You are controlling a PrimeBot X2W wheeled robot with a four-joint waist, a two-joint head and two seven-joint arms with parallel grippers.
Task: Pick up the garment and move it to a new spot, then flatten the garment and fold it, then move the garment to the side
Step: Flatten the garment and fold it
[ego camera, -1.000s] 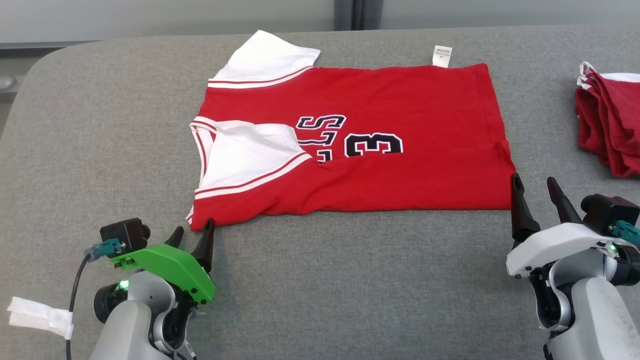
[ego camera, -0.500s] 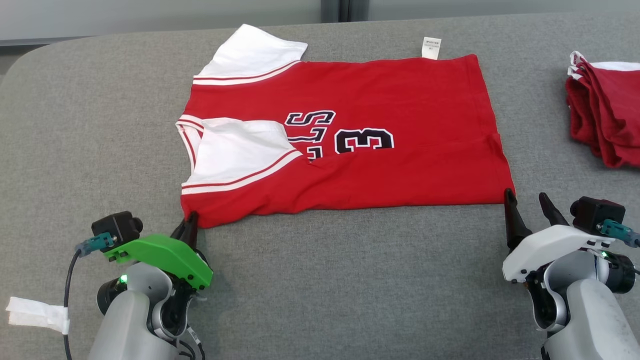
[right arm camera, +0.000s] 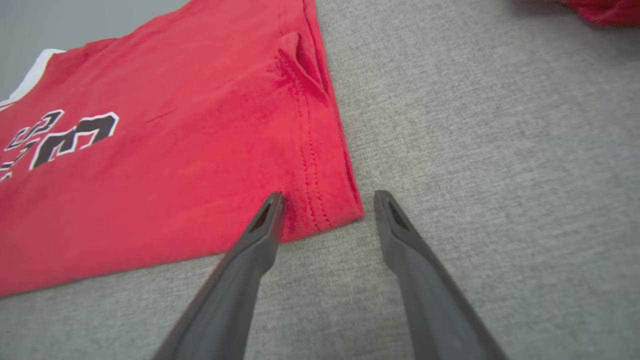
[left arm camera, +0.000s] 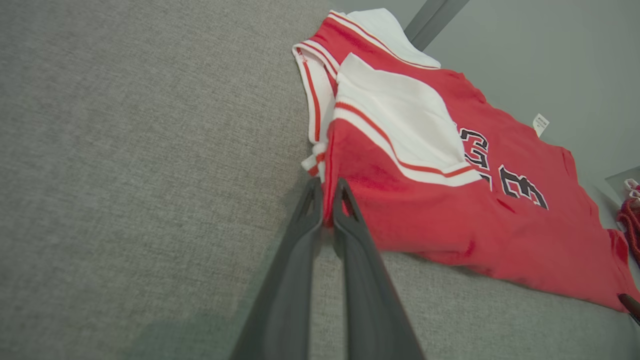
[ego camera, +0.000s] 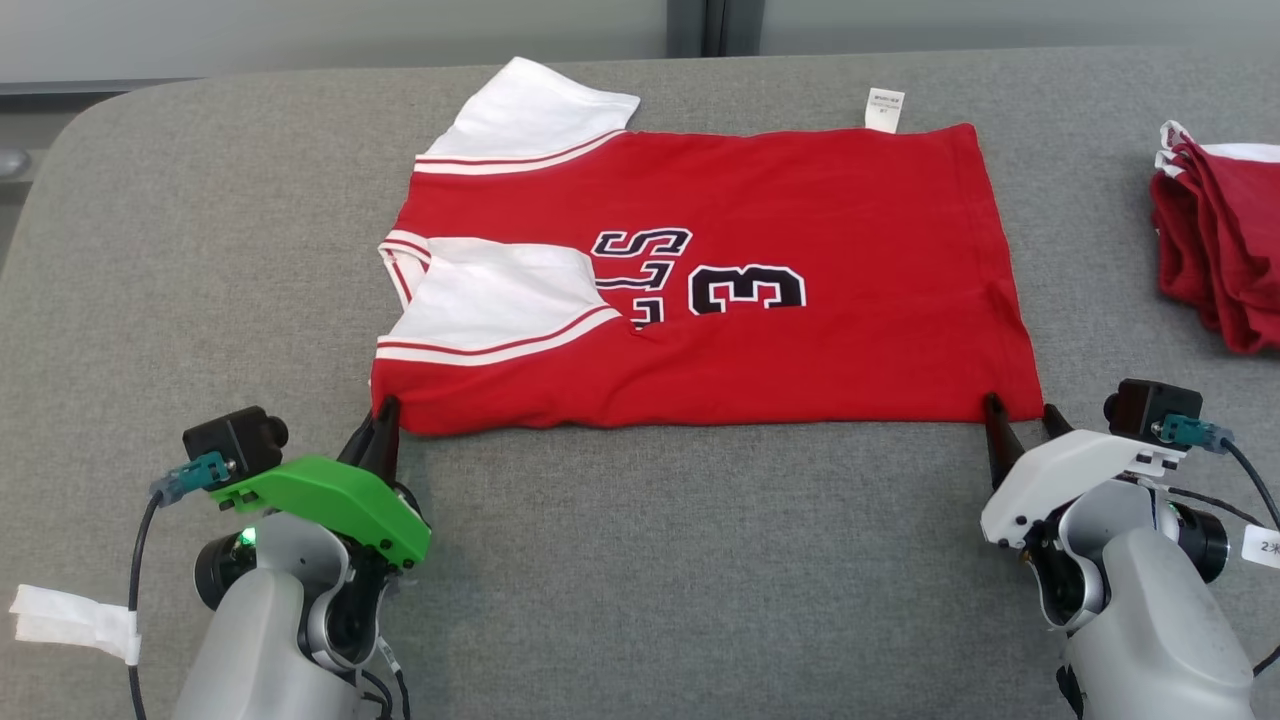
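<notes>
I read the garment (ego camera: 720, 350) as a light, limp knit shirt. It will not hold a shape, it will drape from any held point, and I expect it to drag rather than slide on the grey fabric-covered table (ego camera: 640, 560). All positions below are referenced to the stack of red cloth (ego camera: 1215, 250). The garment lies spread flat, well apart from the stack and to its left, with one long edge facing me. The recommended hold points are the two near corners, each pinched through all layers at the edge. At the near corner farthest from the stack, the left gripper (ego camera: 385, 412) has its fingers (left arm camera: 300, 240) drawn almost together with the red edge between them. I judge it clamped on the garment. Appearance, working toward the stack: two white sleeves (ego camera: 500, 300) with red stripe trim, one laid over the red body. Next comes black, white-outlined lettering with a large "3" (ego camera: 745, 288), then a small white label (ego camera: 884, 108) projecting from the far edge. A slight pucker sits in the stitched hem on the side nearest the stack. At the near corner closest to the stack, the right gripper (ego camera: 1018, 410) stands spread. One of its fingers (right arm camera: 240, 265) has its tip at the hem, and the other rests over bare table just beside the corner. It holds nothing.
</notes>
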